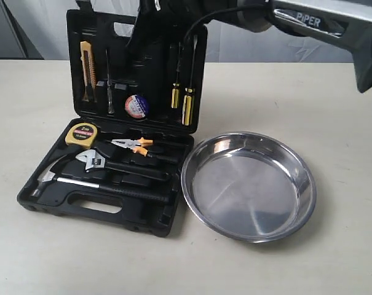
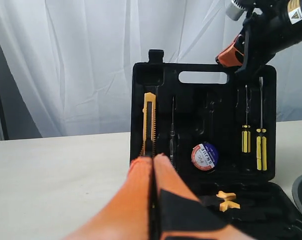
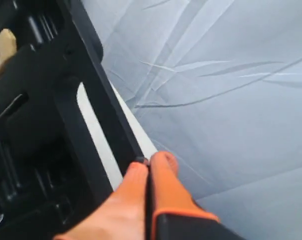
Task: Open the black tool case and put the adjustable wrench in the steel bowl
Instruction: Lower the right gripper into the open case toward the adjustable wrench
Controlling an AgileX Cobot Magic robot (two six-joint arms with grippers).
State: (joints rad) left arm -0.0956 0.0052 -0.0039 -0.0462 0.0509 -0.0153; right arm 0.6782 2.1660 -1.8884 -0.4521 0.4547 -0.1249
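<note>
The black tool case (image 1: pixel 81 206) lies open on the table, its lid (image 1: pixel 142 67) standing upright. In the base, the adjustable wrench (image 1: pixel 96 161) rests in its recess, silver head to the left, between the pliers and the hammer. The steel bowl (image 1: pixel 250 184) sits empty just right of the case. My right gripper (image 3: pixel 150 161) is shut, and its orange tips touch the lid's top rim (image 3: pixel 118 135); it also shows as the right gripper (image 2: pixel 229 56) by the lid's top corner. My left gripper (image 2: pixel 153 159) is shut and holds nothing, hovering in front of the case, outside the exterior view.
The base also holds a hammer (image 1: pixel 99 187), orange-handled pliers (image 1: pixel 136 145) and a yellow tape measure (image 1: pixel 82 133). The lid carries a utility knife (image 1: pixel 87 70), a tape roll (image 1: pixel 136 106) and yellow screwdrivers (image 1: pixel 187 98). A white curtain hangs behind the table.
</note>
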